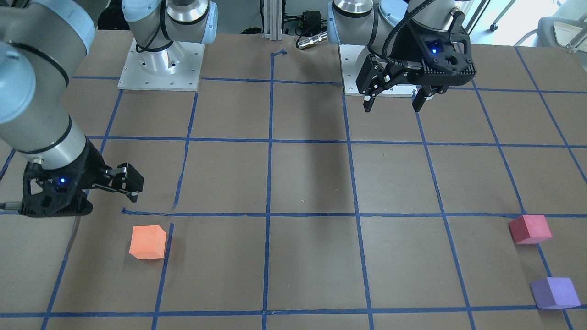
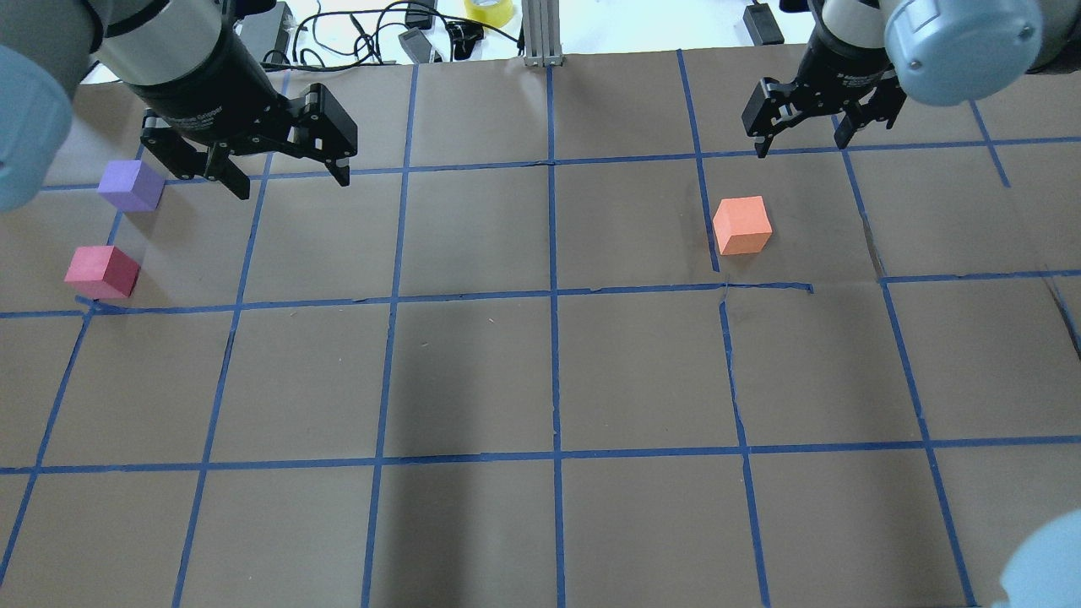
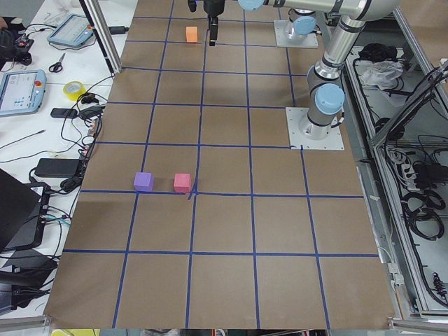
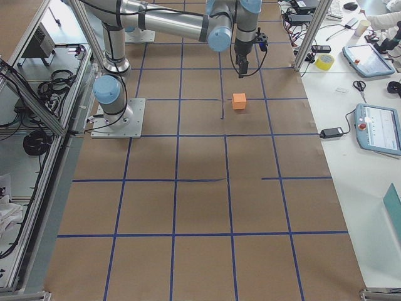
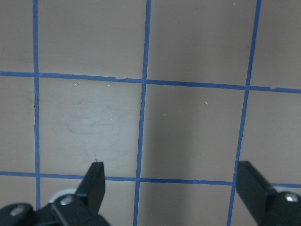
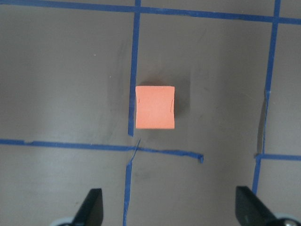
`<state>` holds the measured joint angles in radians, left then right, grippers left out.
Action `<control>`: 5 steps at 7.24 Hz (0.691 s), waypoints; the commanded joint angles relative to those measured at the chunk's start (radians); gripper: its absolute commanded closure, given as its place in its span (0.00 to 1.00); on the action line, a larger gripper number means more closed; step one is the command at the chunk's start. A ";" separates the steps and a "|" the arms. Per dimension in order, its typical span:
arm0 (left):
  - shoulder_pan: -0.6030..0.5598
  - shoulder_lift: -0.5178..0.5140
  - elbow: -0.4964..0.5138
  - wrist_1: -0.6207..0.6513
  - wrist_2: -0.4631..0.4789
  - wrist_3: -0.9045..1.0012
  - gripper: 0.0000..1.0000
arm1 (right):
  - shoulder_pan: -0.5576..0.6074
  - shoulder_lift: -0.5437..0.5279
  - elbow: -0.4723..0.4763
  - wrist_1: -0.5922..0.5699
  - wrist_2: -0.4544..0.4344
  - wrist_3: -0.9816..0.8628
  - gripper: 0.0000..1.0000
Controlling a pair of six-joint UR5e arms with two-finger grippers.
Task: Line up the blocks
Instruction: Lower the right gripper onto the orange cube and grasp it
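The orange block sits on the brown table right of centre; it also shows in the front view and in the right wrist view. My right gripper is open and empty, above the table just beyond the orange block, and also shows in the right wrist view. The red-pink block and the purple block sit close together at the far left. My left gripper is open and empty, raised to the right of the purple block. The left wrist view shows its fingers over bare table.
Blue tape lines form a grid on the brown paper. The arm bases stand at the robot's side. Cables and a yellow tape roll lie past the far edge by an aluminium post. Tablets lie on the side bench.
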<state>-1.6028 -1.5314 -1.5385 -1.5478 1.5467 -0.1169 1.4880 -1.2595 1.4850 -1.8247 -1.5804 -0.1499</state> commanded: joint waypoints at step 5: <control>0.000 0.005 0.000 0.000 0.006 -0.001 0.00 | 0.014 0.261 0.023 -0.232 0.019 0.026 0.00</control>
<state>-1.6026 -1.5269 -1.5386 -1.5478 1.5508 -0.1181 1.4955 -1.0171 1.5002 -2.0562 -1.5606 -0.1364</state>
